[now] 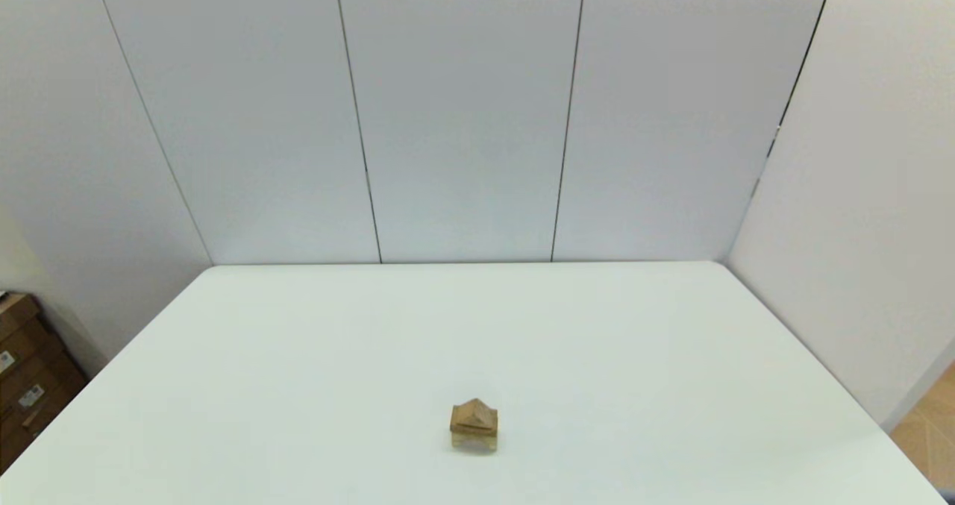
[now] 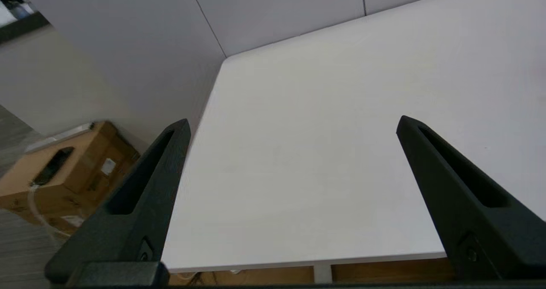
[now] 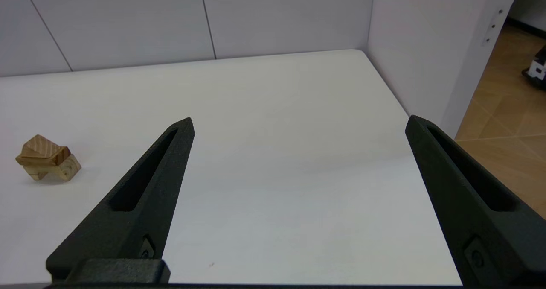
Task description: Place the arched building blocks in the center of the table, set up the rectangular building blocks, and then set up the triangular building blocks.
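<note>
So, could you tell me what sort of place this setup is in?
Probably a lab or test cell: a bare white table enclosed by plain grey partition panels, cardboard boxes on the floor beside it, and only a small stack of wooden blocks laid out.

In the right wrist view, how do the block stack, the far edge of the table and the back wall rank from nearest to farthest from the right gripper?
1. The block stack, on the table to the robot's left of the open right gripper.
2. The table's far edge, straight ahead.
3. The back wall, rising just behind that edge.
</note>
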Controlling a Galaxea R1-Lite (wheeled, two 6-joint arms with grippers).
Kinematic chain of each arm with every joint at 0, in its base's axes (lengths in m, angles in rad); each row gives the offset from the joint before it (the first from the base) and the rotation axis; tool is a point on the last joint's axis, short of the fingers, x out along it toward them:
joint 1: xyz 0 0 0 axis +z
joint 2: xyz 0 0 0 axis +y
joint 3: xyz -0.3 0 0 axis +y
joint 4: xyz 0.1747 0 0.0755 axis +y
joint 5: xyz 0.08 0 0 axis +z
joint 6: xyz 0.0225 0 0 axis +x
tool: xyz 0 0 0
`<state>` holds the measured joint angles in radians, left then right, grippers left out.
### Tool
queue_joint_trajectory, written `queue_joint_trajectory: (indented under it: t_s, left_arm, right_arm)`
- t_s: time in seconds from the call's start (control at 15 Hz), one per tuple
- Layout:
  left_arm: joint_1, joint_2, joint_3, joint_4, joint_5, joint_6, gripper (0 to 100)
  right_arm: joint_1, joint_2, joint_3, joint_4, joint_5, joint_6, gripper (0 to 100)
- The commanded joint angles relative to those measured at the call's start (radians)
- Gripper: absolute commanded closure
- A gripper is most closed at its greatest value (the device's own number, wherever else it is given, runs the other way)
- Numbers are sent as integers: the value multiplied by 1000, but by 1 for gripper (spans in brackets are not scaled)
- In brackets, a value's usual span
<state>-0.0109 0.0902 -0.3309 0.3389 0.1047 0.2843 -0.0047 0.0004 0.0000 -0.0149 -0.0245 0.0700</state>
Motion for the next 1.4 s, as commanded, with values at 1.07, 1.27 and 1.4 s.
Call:
queue_joint_trajectory:
  t_s: [1.07, 1.27, 1.4]
  left_arm:
    - [3, -90, 331, -344, -92, -352, 0]
    - [3, -90, 331, -345, -72, -389, 0]
    - [3, -90, 331, -345, -72, -389, 0]
  right_arm:
    - [0, 0, 0, 0, 0, 1, 0]
    - [0, 0, 0, 0, 0, 1, 0]
    - [0, 0, 0, 0, 0, 1, 0]
